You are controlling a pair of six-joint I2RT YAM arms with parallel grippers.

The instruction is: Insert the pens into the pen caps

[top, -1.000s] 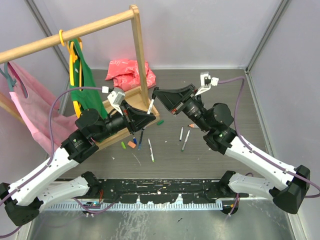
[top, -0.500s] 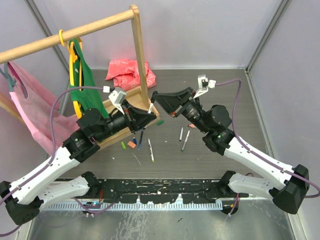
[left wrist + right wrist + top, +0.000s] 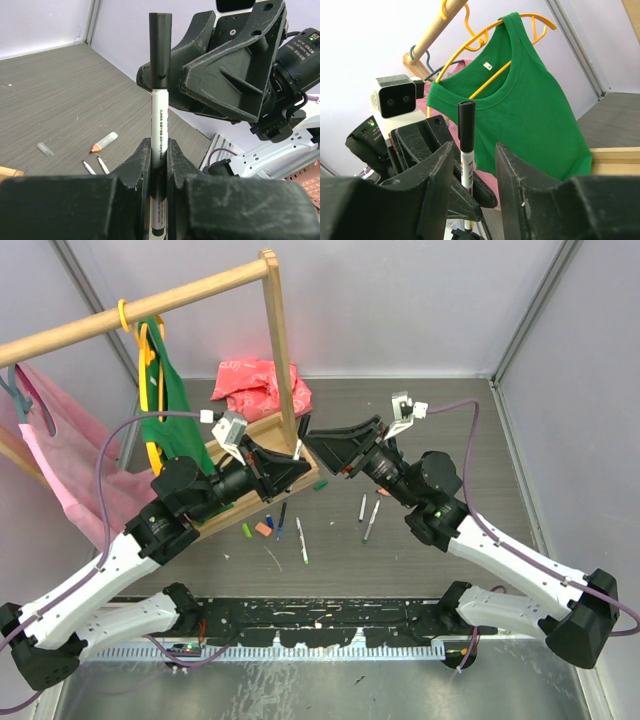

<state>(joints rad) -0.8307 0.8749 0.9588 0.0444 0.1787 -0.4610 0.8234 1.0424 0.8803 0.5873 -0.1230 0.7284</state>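
Left wrist view: left hand (image 3: 159, 150) clamped on white-barrelled pen with printed text (image 3: 159, 117), held upright, black plastic cap (image 3: 160, 50) seated on its top end. Right wrist view: right hand (image 3: 472, 150) has fingers apart, flanking capped end, gap either side. Top external view: loose white pen (image 3: 302, 540) and small green cap (image 3: 246, 530) lying on grey surface (image 3: 450, 440).

I count five full-length pens: one black-capped pen (image 3: 159, 125), one dark pen (image 3: 281, 519), one white pen (image 3: 302, 540) and two pale pens (image 3: 362, 507) side by side. One short orange-tipped marker (image 3: 104, 142). Two green caps (image 3: 320, 485), one small orange block (image 3: 264, 528). One green tank top (image 3: 175, 410), one pink garment (image 3: 70, 450), one red bag (image 3: 255, 385), one wooden rack (image 3: 278, 330).
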